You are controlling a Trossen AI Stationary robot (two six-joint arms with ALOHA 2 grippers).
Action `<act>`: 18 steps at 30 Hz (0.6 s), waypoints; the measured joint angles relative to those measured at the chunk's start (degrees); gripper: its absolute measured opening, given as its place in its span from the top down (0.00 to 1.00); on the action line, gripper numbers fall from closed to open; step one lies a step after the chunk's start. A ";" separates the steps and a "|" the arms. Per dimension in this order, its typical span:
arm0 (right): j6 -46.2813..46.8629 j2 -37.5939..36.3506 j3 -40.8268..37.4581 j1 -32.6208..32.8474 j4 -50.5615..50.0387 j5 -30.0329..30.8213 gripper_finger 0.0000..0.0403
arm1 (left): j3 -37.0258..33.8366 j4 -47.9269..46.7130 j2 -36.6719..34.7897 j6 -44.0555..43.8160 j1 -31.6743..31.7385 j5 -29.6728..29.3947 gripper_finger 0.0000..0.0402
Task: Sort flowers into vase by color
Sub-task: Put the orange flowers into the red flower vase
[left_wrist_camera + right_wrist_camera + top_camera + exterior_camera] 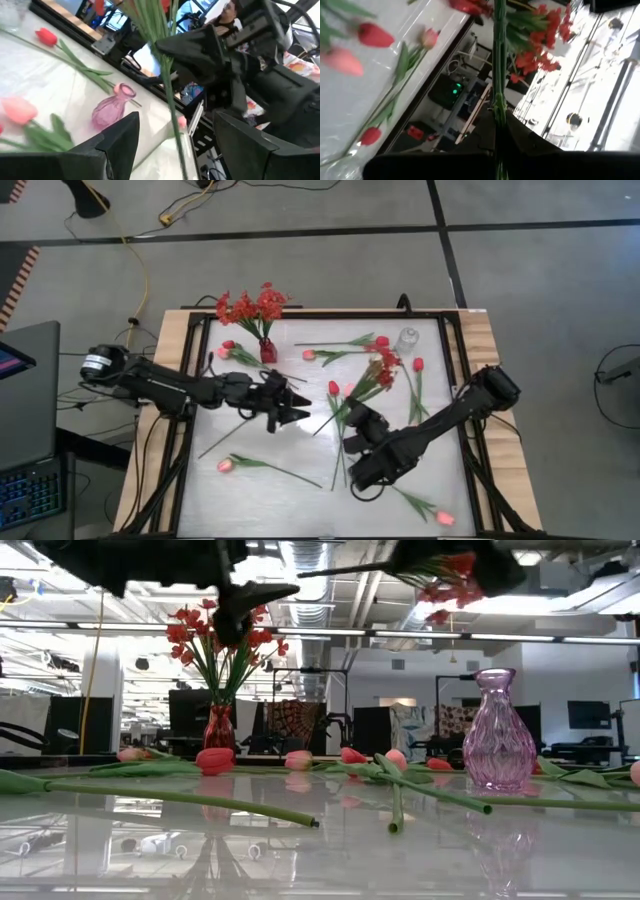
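Observation:
My right gripper [352,416] is shut on a spray of small red blossoms [383,366] and holds it above the middle of the table. Seen from the low view, the spray [445,578] is high up, and its bare stem [340,570] reaches toward my left gripper [302,410]. That gripper [176,120] is open. In its wrist view the green stem [170,95] runs through the gap between its fingers, and no touch shows. A small red vase [268,352] at the far left holds another red spray [250,305]. A clear pink vase [497,730] stands right of the middle. My right gripper pinches the spray's green stem [499,107] between its two fingers, well below the blossoms [540,40]. The stem runs on past the fingertips to the blossoms. The spray is lifted clear of the table and lies about level, its blossom end toward the far right.
Loose tulips lie flat on the white tabletop. Pink ones are at the near left [225,465] and near right [442,517]. Red ones are in the middle [333,388] and far right [418,365]. A laptop [25,420] sits off the table's left side.

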 joint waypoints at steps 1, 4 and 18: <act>-3.10 0.00 0.00 -0.34 3.08 0.00 0.90 | 1.06 0.00 1.20 0.01 0.00 0.27 0.40; -11.34 0.00 -0.02 -1.10 11.32 0.00 0.90 | 4.45 -0.14 5.05 0.85 0.00 1.88 0.40; -21.74 0.00 -0.02 -1.69 19.60 -1.24 0.90 | 8.95 -0.98 9.70 3.82 1.73 4.41 0.40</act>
